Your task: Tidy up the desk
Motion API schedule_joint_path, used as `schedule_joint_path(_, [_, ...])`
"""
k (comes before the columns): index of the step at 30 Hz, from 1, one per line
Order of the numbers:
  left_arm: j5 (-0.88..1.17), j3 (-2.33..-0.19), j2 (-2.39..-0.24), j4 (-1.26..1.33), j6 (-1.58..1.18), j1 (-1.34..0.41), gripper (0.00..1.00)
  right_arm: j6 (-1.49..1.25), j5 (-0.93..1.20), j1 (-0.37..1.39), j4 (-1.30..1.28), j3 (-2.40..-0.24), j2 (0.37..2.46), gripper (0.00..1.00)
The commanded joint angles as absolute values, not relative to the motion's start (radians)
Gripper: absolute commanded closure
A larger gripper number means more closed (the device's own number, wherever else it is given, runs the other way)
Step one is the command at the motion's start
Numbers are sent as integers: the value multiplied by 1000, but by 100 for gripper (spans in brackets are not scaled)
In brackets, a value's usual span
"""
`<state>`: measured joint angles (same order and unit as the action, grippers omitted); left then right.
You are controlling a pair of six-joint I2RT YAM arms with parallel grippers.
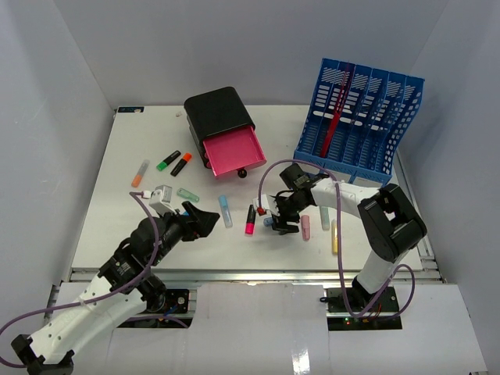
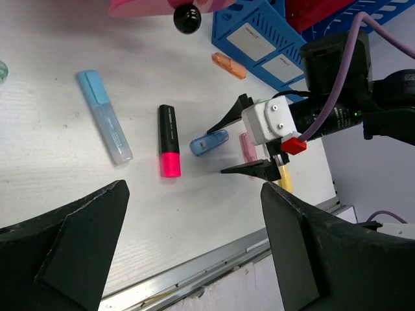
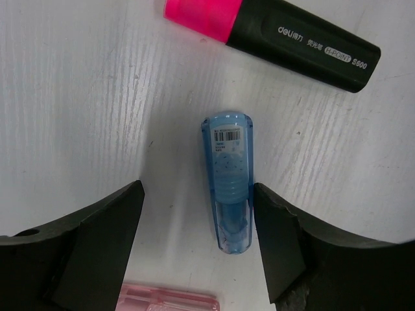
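Observation:
The white desk (image 1: 156, 133) holds scattered markers. My right gripper (image 1: 280, 221) is open and low over a short blue translucent marker (image 3: 228, 181), which lies flat between the fingers, close to the right finger (image 3: 285, 246); the gap's middle (image 3: 198, 191) is over bare desk. A pink-and-black highlighter (image 3: 285, 32) lies just beyond it and a pink translucent marker (image 3: 168, 299) just below. My left gripper (image 1: 205, 217) is open and empty, hovering near the front edge (image 2: 194, 188) and facing the right gripper (image 2: 237, 139).
A black drawer unit (image 1: 219, 113) with its pink drawer (image 1: 233, 152) pulled open stands at the back. A blue file rack (image 1: 359, 117) stands back right. Loose markers: light blue (image 1: 225, 211), yellow (image 1: 334, 236), green (image 1: 168, 160), orange (image 1: 181, 165), pale orange (image 1: 140, 173).

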<state>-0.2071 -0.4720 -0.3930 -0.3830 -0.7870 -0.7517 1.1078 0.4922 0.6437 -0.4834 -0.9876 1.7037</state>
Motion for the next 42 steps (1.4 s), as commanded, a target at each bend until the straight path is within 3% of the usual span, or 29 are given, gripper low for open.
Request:
schedule_joint_path(1, [-184,-447,-372,-356,-845,-747,6,1116,491,649,-476,-1031,1717,28])
schedule_joint_path(8, [-177,-422,-329,-373,-865,-747,7,1111,499,649,-474,-1036,1744,37])
schedule_joint_path(15, [-178,-421,-302,-405,-881,-747,7,1109,499,649,-451,-988,1716,65])
schedule_joint_path(20, [-172,-439,-298,-420,-881,-747,7,1111,499,649,-457,-960,1634,79])
schedule_joint_path(29, [-156,-455,-315,-428,-878,-747,7,956,521,650,-560,-1241,1480,87])
schedule_joint_path(42, [-118,-473,-346,-437,-895,-747,7,637,388,657,-346,-1748,1831,89])
